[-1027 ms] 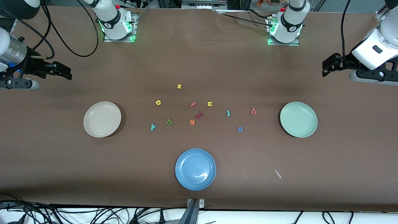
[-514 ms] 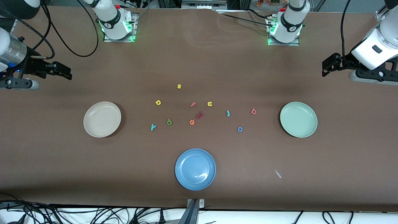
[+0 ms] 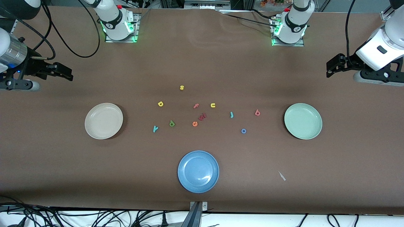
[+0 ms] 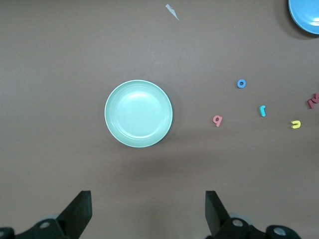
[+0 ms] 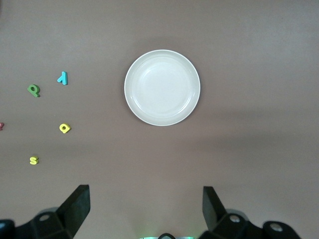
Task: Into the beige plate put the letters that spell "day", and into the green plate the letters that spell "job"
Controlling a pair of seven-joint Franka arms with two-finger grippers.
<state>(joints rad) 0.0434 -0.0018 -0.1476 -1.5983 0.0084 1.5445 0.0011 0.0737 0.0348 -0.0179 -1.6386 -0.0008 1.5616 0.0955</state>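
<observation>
The beige plate [image 3: 103,121] [image 5: 162,87] lies empty toward the right arm's end, the green plate [image 3: 303,121] [image 4: 138,113] empty toward the left arm's end. Between them on the table lie the yellow letter [image 3: 160,103], green letter [image 3: 172,123] and teal y [image 3: 155,128], then the light-blue j [image 3: 231,114], blue o [image 3: 243,130] and salmon b [image 3: 257,112]. My right gripper [image 3: 67,75] [image 5: 144,195] hangs open and empty at its table end. My left gripper [image 3: 330,67] [image 4: 148,199] hangs open and empty at the other end.
A blue plate [image 3: 198,171] sits nearest the front camera, midway along the table. Among the task letters lie a yellow s [image 3: 181,87], pink f [image 3: 196,106], yellow u [image 3: 213,105], dark red letter [image 3: 202,116] and orange e [image 3: 195,124]. A white scrap [image 3: 282,176] lies beside the blue plate.
The left arm has stayed still. The right arm, letters and plates have not moved.
</observation>
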